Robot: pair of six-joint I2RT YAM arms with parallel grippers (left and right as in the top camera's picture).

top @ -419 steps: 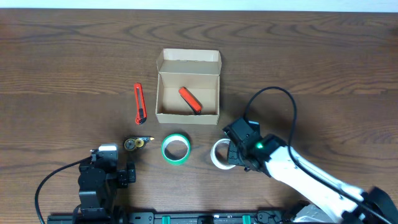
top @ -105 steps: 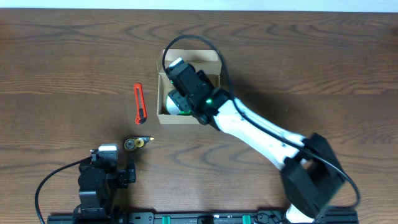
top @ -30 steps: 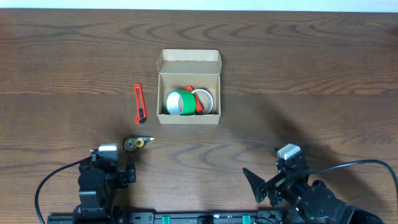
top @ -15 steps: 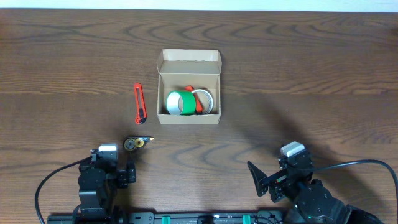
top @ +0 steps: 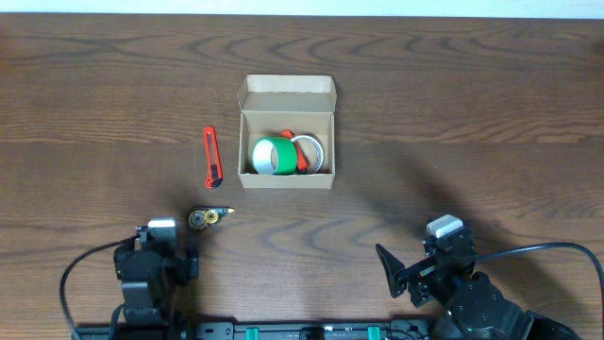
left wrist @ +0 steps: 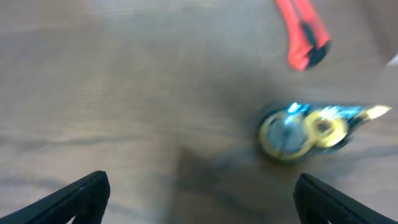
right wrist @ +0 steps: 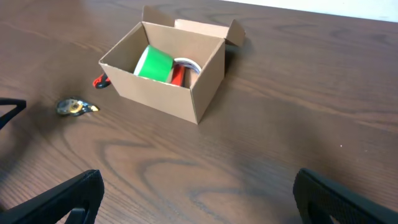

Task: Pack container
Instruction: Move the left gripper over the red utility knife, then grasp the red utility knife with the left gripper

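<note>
The container (top: 287, 87) stood lid-open, a red cutter (top: 210, 157) near its nine o'clock wall. Left gripper (left wrist: 200, 191) and right gripper (right wrist: 198, 186), both spread wide, sat well apart at six o'clock.

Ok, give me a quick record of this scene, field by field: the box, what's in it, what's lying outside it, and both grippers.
container: cardboard box, open at the top
inside container: green tape roll, white tape roll, red item partly hidden between them
outside, left of container: red utility knife
outside, nearer the left arm: small yellow-and-dark gadget, too blurred to identify
left gripper: open, holding nothing, gadget just ahead of it
right gripper: open, holding nothing, well back from container
</note>
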